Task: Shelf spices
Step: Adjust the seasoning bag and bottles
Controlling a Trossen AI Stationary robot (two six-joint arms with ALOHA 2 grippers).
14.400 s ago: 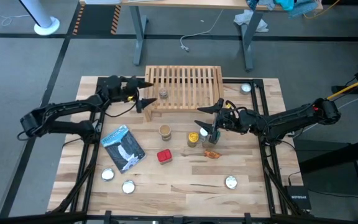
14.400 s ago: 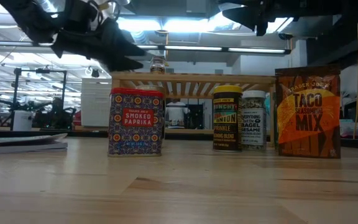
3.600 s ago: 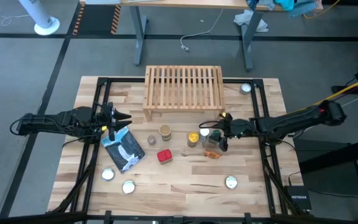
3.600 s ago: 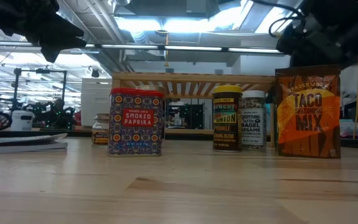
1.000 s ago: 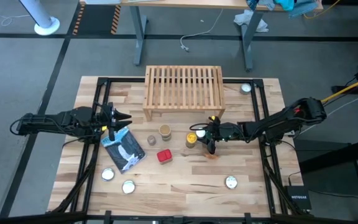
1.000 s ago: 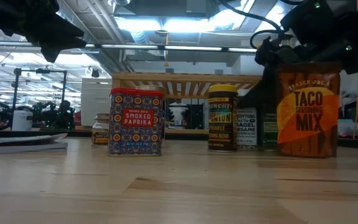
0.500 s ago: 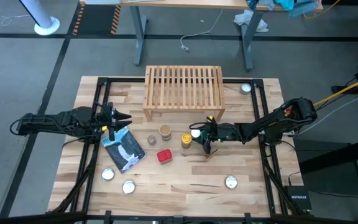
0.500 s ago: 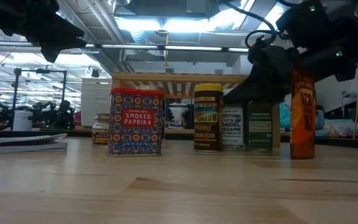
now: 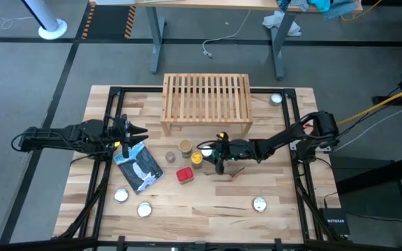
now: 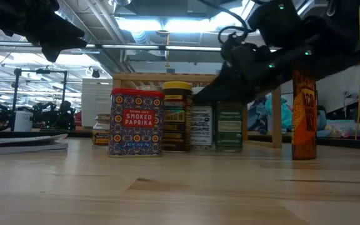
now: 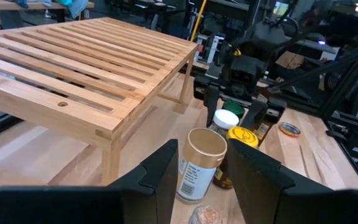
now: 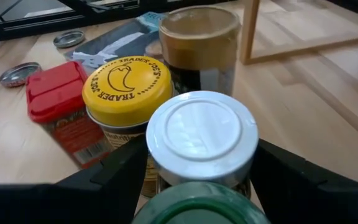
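Note:
The shelf (image 9: 206, 103) stands at the table's far middle with nothing on it. In front of it are the spices. A tan-lid jar (image 9: 185, 146), a yellow-lid jar (image 12: 127, 87), a red tin (image 9: 183, 174) and a small clear jar (image 9: 169, 157) stand close together. An orange packet (image 10: 304, 109) stands apart on its edge. My right gripper (image 9: 211, 155) is open, reaching in from the right, and a white-lid jar (image 12: 202, 134) and a green-lid jar (image 12: 197, 211) stand between its fingers. My left gripper (image 9: 135, 131) hangs mostly closed over the table's left side, holding nothing. My right gripper has the white-lid jar (image 12: 191, 124) and, farther back, the green-lid jar (image 12: 194, 208) between its two fingers (image 12: 114, 171). It comes nearly level from the table's right. Both jars stand upright on the table. The jars hide which surface bears on them. The white-lid jar stands against the yellow-lid jar.
A blue-and-white pouch (image 9: 139, 166) lies below my left gripper. Flat silver discs lie at the near left (image 9: 121, 196) and near right (image 9: 259, 204), and a silver-topped container stands at the far right (image 9: 276, 98). Bare wood stretches along the near edge.
My right gripper has gone toward the table's left edge. The white-lid, green-lid and yellow-lid jars have slid upright along the table ahead of it, toward the red tin and tan-lid jar. The orange packet has turned about on the spot and stayed behind.

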